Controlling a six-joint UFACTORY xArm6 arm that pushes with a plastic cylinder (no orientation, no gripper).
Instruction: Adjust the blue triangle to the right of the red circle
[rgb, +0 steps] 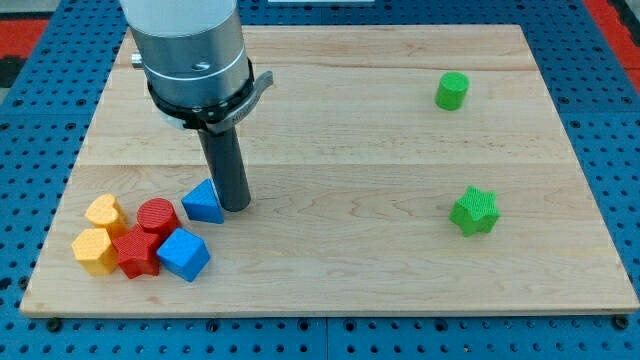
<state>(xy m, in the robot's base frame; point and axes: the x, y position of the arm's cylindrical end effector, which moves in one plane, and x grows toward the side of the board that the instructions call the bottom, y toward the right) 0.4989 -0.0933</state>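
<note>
Since the arm ends in a bare rod with no jaws to open or close, my tip (235, 207) simply rests on the wooden board (340, 120), touching the blue triangle (203, 203) on the side toward the view's right. That triangle already sits just right of the red circle (156, 215), nearly touching it. A good finish looks like a short, gentle nudge, sparing the crowded neighbours nearby.

You are looking at a pale wooden board (400, 150) with visible grain and a smooth, faintly satin finish. The blue triangle (203, 203) and red circle (156, 215) are showing ridged, matt plastic. The arm's collar (190, 55) is gleaming as brushed metal above the matt dark rod (225, 165).
</note>
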